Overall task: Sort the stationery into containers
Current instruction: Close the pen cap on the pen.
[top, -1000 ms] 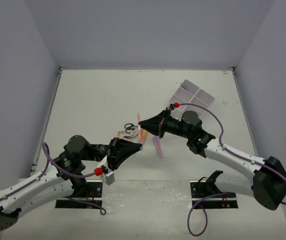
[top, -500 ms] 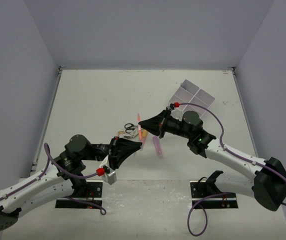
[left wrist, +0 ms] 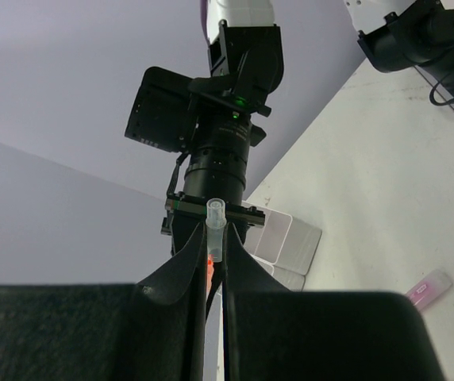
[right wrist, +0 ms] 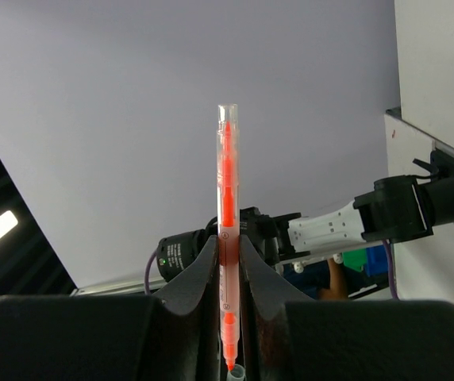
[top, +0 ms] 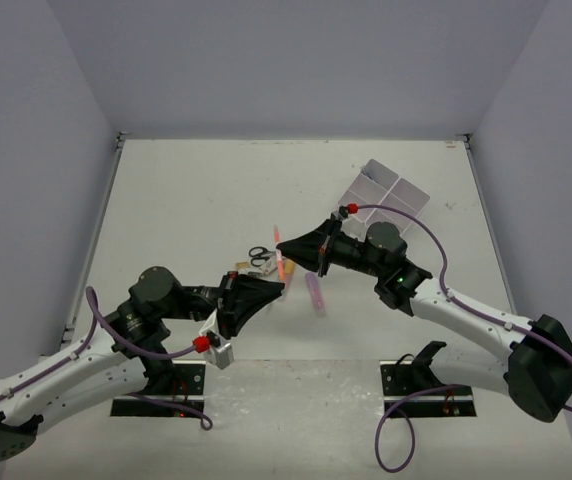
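My right gripper (top: 284, 243) is shut on an orange marker (top: 280, 264) and holds it above the table; in the right wrist view the marker (right wrist: 225, 175) stands upright between the fingers, its bare tip pointing down. My left gripper (top: 278, 288) faces it from below and is shut on a clear marker cap (left wrist: 214, 218). The cap's open end (right wrist: 236, 372) sits just under the marker tip. The white four-compartment box (top: 390, 190) stands at the back right and also shows in the left wrist view (left wrist: 290, 242).
Black-handled scissors (top: 259, 256) and small erasers (top: 241, 268) lie under the grippers at mid-table. A purple marker (top: 315, 293) lies just right of them and shows in the left wrist view (left wrist: 428, 288). The two arms meet tip to tip over this pile.
Almost nothing differs. Both grippers keep their hold, and the cap and marker tip stay close together.
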